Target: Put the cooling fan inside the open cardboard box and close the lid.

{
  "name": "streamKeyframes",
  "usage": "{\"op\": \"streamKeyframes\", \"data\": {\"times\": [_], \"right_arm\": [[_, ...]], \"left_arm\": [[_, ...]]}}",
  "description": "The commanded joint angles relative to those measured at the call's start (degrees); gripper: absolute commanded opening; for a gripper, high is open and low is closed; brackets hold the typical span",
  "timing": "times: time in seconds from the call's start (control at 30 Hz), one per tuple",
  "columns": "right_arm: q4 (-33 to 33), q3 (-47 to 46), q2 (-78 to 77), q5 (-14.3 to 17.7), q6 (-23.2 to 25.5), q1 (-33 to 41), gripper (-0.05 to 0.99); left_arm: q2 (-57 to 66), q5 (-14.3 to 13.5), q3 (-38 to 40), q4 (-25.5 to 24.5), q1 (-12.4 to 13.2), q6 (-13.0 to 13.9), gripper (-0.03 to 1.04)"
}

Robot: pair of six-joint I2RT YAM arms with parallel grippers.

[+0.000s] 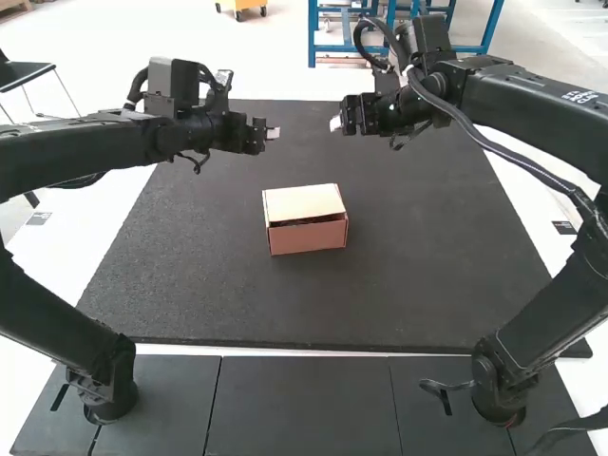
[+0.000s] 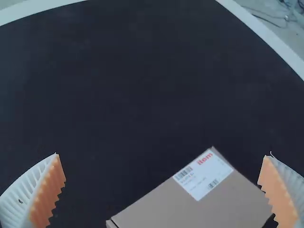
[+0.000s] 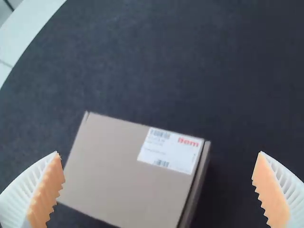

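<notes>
Box: small brown cardboard box (image 1: 304,204) sits mid-way across the black rubber mat (image 1: 427,285), long axis running left-right across the table, lid flap down flat on top.

Fan: my guess is it's inside. The lid hides the interior, so I can't confirm that.

Left gripper (image 1: 269,134): white ribbed fingers with orange pads (image 2: 47,190), spread wide, holding nothing. It hangs above the far half of the mat.

Right gripper (image 1: 337,123): same, wide open and empty, at about the same height, just across from the left one with a gap between them.

Key relation: the box lies below both grippers and on the arm-base side of them, roughly centred between the two, so neither is clearly nearer. The right one points at it more squarely. Its wrist view has most of the lid between the fingers, while the left wrist view catches a large part of it, cut off at the bottom.

View differences:
- The high view shows the front wall and a thin dark slit under the lid's front edge, so I judge the lid is down but maybe not pressed fully home.
- The wrist views show the lid top flat, with a white label (image 3: 168,149) on it.
- The right wrist view also shows one dark side wall; I can't tell from it whether there's a gap.

If anything's left, it's a press on the front edge of the lid.
</notes>
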Motion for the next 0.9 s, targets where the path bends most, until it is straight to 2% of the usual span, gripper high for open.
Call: {"op": "streamKeyframes", "data": {"times": [0.0, 0.13, 0.23, 0.33, 0.43, 0.47, 0.6, 0.73, 0.87], "right_arm": [[7.71, -4.44, -4.80, 1.87, 4.08, -2.36, 0.90], [9.21, -8.31, -6.73, 2.05, 4.26, -3.33, 0.90], [9.21, -11.56, -8.14, 2.75, 4.17, -3.50, 0.90], [10.88, -16.13, -10.69, 3.81, 4.17, -4.64, 0.90], [15.10, -21.32, -14.12, 5.65, 4.44, -6.05, 0.91], [16.77, -23.25, -15.52, 7.94, 5.58, -6.49, 0.91], [20.81, -29.76, -20.18, 11.37, 8.74, -8.07, 0.90], [23.01, -34.85, -24.22, 12.16, 10.06, -9.83, 0.90], [26.87, -41.71, -29.76, 12.86, 10.41, -11.85, 0.91]], "left_arm": [[-2.13, -2.12, -4.56, 3.34, 1.96, -0.65, 0.96], [-5.47, -2.29, -8.87, 6.94, 3.72, -0.74, 0.96], [-8.98, -2.29, -11.86, 8.00, 5.04, -3.64, 0.96], [-13.03, -2.21, -15.20, 8.61, 6.44, -3.82, 0.96], [-17.86, -1.77, -19.94, 12.48, 7.50, -3.46, 0.96], [-19.44, -1.68, -21.79, 13.54, 7.76, -3.46, 0.96], [-25.16, -1.68, -28.47, 16.88, 8.90, -3.55, 0.96], [-29.73, -2.56, -33.30, 17.23, 10.31, -3.55, 0.96], [-33.94, -2.73, -37.26, 17.32, 13.03, -2.94, 0.96]]}}
